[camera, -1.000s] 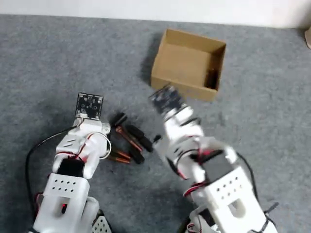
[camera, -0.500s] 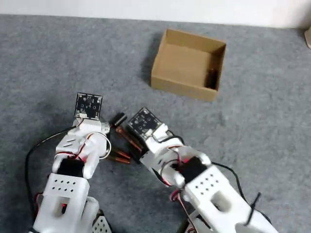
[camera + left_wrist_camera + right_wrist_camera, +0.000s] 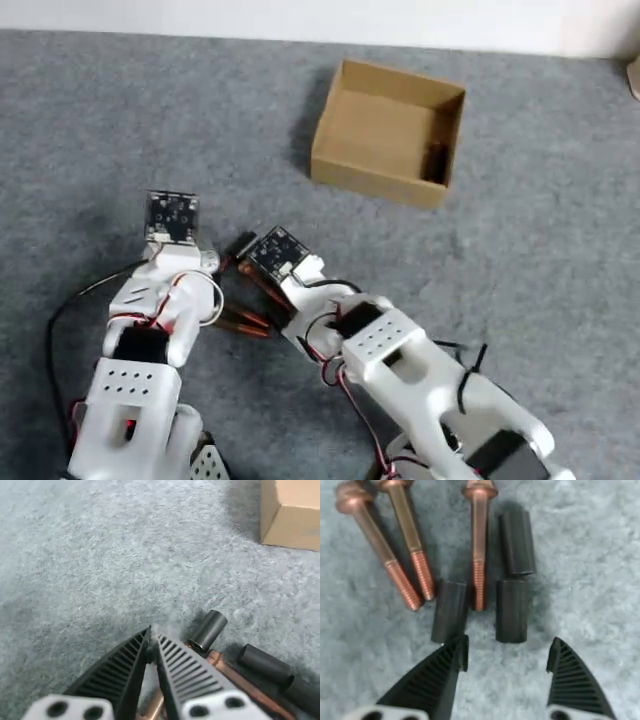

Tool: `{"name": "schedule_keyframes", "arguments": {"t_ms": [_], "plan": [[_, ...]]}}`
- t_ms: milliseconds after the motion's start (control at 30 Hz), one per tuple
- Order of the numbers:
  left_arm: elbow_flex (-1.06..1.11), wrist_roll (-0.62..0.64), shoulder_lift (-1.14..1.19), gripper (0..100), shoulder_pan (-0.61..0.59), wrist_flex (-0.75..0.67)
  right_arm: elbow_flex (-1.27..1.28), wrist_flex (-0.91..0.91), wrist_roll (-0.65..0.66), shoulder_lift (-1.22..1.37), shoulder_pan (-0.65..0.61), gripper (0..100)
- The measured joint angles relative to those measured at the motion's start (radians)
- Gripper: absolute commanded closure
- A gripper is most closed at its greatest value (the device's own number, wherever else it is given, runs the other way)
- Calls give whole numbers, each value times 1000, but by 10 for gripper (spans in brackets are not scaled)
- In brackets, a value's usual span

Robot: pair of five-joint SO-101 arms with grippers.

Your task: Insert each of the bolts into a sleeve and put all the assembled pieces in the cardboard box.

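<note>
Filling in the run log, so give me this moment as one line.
left gripper: shut, empty | right gripper: open over loose bolts and sleeves | cardboard box: one dark piece inside

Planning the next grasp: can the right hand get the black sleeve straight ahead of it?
Probably yes. The right hand is open, the sleeve lies in line with its gap with bare carpet between, though a bolt lies close alongside.
</note>
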Motion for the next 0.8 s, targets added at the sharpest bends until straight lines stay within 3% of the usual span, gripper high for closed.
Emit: {"name": "schedule_keyframes", "arguments": {"t_ms": [333, 800], "plan": [[0, 15, 0, 994, -15, 0, -2, -129, 0, 126, 0, 764], [0, 15, 0, 994, -15, 0, -172, -137, 0, 319, 0, 796]]}}
